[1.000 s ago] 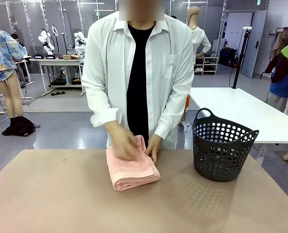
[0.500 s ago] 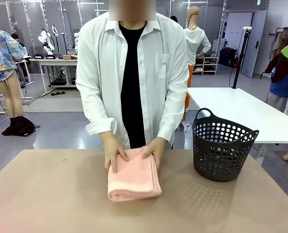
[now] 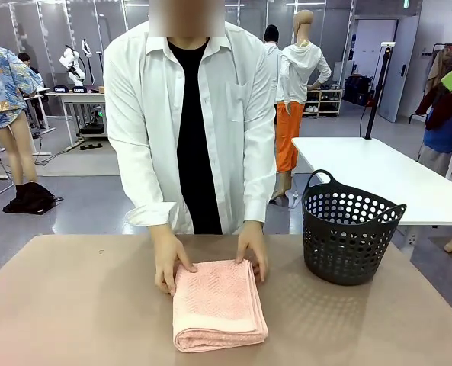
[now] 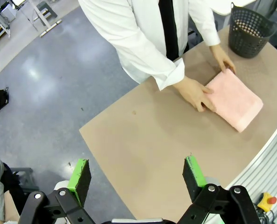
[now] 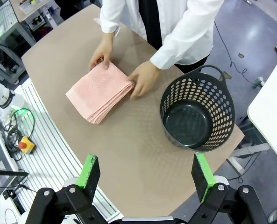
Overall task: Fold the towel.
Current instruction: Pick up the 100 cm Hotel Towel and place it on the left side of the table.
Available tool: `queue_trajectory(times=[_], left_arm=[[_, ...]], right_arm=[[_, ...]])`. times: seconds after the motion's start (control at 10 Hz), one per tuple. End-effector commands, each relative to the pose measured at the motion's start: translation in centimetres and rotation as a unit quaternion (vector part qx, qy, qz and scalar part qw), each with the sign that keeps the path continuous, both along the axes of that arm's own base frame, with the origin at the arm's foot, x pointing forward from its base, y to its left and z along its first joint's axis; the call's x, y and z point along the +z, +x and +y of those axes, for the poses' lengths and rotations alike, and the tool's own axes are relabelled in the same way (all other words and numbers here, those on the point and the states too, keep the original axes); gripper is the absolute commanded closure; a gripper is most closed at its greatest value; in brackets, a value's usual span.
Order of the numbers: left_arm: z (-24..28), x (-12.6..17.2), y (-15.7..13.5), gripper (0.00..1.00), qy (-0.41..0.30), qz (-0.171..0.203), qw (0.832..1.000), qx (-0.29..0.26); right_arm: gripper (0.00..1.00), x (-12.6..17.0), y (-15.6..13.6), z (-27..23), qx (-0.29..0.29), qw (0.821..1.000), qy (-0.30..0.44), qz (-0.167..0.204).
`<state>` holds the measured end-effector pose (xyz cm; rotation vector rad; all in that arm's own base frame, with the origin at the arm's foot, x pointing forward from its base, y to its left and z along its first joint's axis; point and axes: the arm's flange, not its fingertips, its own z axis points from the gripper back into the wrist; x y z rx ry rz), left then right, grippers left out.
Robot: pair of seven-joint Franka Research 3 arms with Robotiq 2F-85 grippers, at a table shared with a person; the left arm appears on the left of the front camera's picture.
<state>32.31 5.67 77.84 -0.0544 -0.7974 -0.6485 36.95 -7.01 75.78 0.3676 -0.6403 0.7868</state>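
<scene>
We see a robotics lab, grey floor [image 3: 96,206], white tables [image 3: 378,179], clothes rack [image 3: 448,84], basket [image 3: 347,229] on our brown table [image 3: 73,305]

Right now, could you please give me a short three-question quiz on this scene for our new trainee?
1. True or false: the towel lies folded on the table.
2. Which is in the basket? A) a towel B) nothing C) a shirt
3. What touches the towel's far edge?

Key: 1 true. 2 B. 3 The person's hands, one at each far corner; the left gripper and the right gripper hang open, above the table.
</scene>
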Motion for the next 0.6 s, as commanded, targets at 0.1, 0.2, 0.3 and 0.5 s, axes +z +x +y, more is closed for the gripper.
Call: queue_trajectory(times=[0.1, 0.2, 0.3, 0.5], left_arm=[[-0.03, 0.35, -0.26, 0.0, 0.002, 0.003, 1.0, 0.005], [-0.03, 0.35, -0.26, 0.0, 0.002, 0.003, 1.0, 0.005], [-0.03, 0.35, -0.26, 0.0, 0.002, 0.003, 1.0, 0.005], [-0.03, 0.35, -0.26, 0.0, 0.002, 0.003, 1.0, 0.005]], right_arm=[[0.0, 0.08, 0.02, 0.07, -0.001, 1.0, -0.003, 0.0], [0.0, 0.08, 0.02, 0.07, -0.001, 1.0, -0.003, 0.0], [0.0, 0.08, 0.02, 0.07, -0.001, 1.0, -0.003, 0.0], [0.0, 0.08, 0.02, 0.07, -0.001, 1.0, -0.003, 0.0]])
